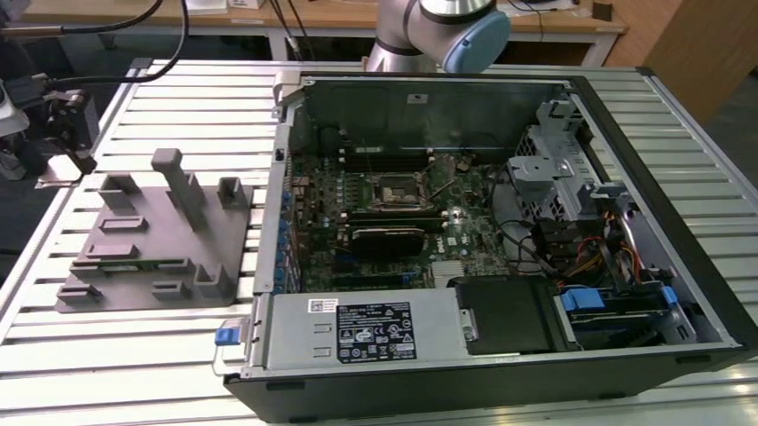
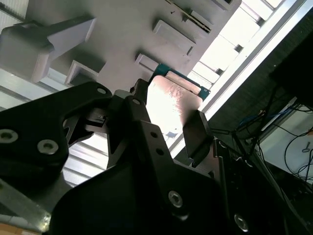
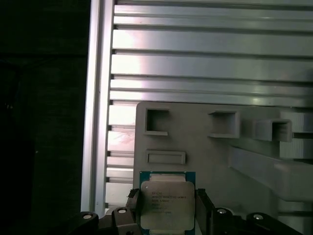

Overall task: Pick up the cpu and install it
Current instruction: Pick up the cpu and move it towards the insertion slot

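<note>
The cpu [image 3: 167,199] is a small square chip with a pale silver top and a green rim. In both wrist views it sits between my gripper's [image 3: 167,204] two dark fingers [image 3: 202,204], which press on its opposite sides. It hangs well above the grey tray [image 3: 210,152], near the tray's corner; it does not touch the tray. In the second wrist view the cpu [image 2: 171,100] gleams between the fingers of the gripper [image 2: 168,115]. The black cpu socket [image 1: 393,188] lies on the motherboard [image 1: 450,235] inside the open computer case.
The grey tray [image 1: 130,266] with upright blocks stands on the slatted table [image 1: 190,98] at the exterior view's left of the case. The case walls [image 1: 663,177], the drive cage [image 1: 556,169] and the power supply [image 1: 355,330] surround the motherboard. The table edge [image 3: 95,98] runs close by the tray.
</note>
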